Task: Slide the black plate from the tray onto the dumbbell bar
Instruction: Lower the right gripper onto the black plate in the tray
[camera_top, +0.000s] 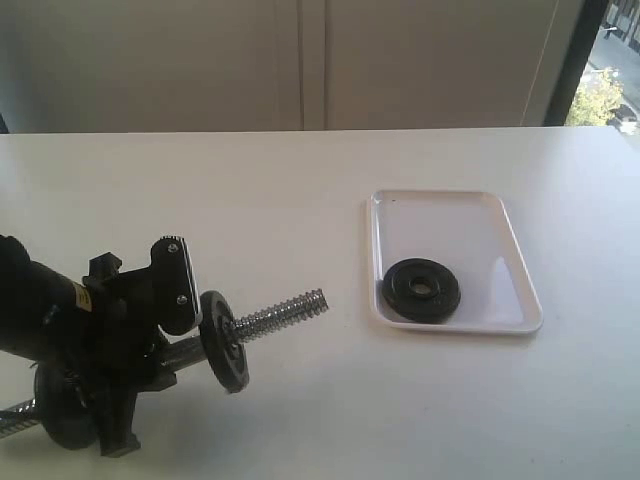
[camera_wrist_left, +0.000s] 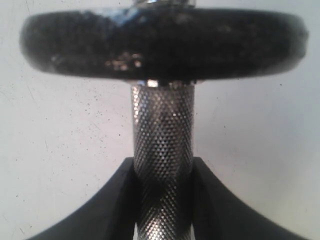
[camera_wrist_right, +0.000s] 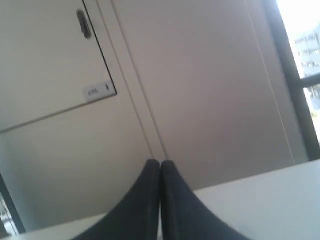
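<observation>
The black plate lies flat in the near left corner of the white tray. My left gripper is shut on the knurled middle of the dumbbell bar, holding it off the table at the lower left. The bar's threaded end points right toward the tray. A black disc sits on the bar just past the fingers. In the left wrist view the bar rises between the fingers to that disc. My right gripper is shut on nothing, pointing at the wall; the exterior view does not show it.
A second black disc sits on the bar's other end behind my left arm. The white table runs back to a pale wall with cabinet doors. A window is at the far right.
</observation>
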